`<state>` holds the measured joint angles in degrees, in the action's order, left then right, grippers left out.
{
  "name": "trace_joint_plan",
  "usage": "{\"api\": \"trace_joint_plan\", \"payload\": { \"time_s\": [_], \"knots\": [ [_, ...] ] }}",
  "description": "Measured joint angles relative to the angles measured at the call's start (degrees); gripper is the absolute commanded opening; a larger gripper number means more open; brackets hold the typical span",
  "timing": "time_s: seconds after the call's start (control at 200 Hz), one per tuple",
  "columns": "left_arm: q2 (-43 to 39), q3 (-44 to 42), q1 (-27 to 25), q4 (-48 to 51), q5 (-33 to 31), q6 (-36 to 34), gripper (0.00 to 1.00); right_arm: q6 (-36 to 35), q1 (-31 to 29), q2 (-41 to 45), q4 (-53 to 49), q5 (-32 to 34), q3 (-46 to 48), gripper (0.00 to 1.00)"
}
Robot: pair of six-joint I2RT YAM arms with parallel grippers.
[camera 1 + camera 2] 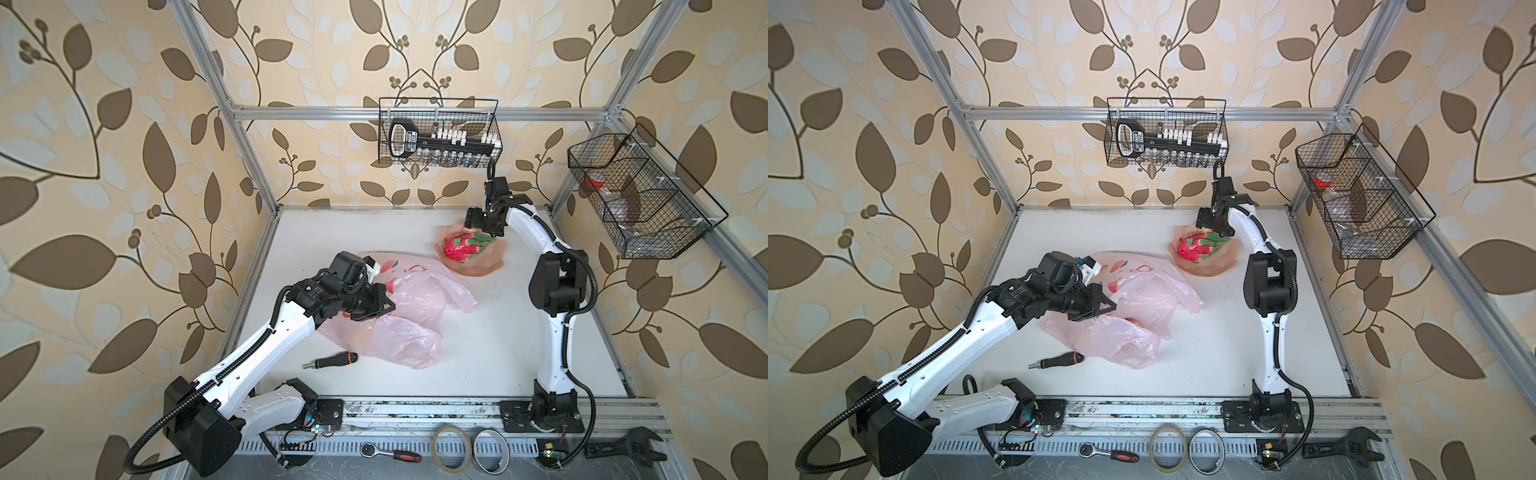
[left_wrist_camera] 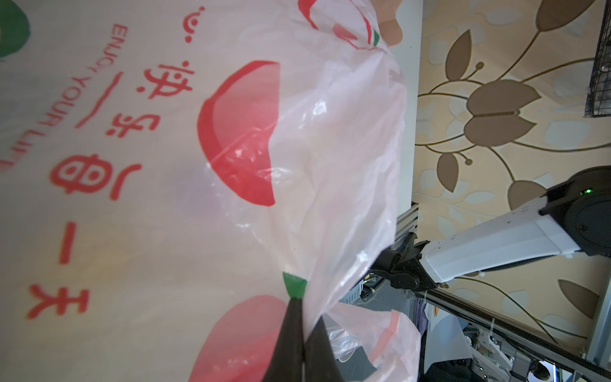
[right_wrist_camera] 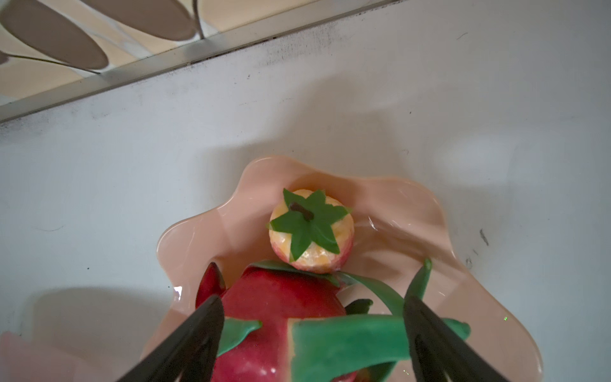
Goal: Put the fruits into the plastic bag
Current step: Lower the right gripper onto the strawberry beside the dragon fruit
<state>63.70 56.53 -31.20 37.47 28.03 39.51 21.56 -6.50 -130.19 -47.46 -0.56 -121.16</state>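
arms (image 1: 270, 353): white shells, blk joints | cables (image 1: 596, 291): blk corrugated, zip-tied | fingers (image 3: 195, 337): blk, tapered

I read red print on the plastic bag (image 2: 132, 132), just beyond the tips of the left gripper (image 2: 305, 317): "ENJOY YOUR LIF", cut off at the frame edge, beside 快乐每一天. The label on the black case (image 1: 405, 141) is too blurred to read.
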Motion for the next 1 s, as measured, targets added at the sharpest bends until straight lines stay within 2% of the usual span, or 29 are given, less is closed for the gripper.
{"api": "trace_joint_plan", "payload": {
  "time_s": [0.6,1.0],
  "knots": [
    [0.0,-1.6,0.0,0.0,0.0,1.4,0.0,0.0,-1.0,-8.0,-0.3,2.4,-9.5,0.86],
    [0.0,-1.6,0.0,0.0,0.0,1.6,0.0,-0.1,-1.4,-9.6,0.1,4.7,-10.1,0.84]
  ]
}}
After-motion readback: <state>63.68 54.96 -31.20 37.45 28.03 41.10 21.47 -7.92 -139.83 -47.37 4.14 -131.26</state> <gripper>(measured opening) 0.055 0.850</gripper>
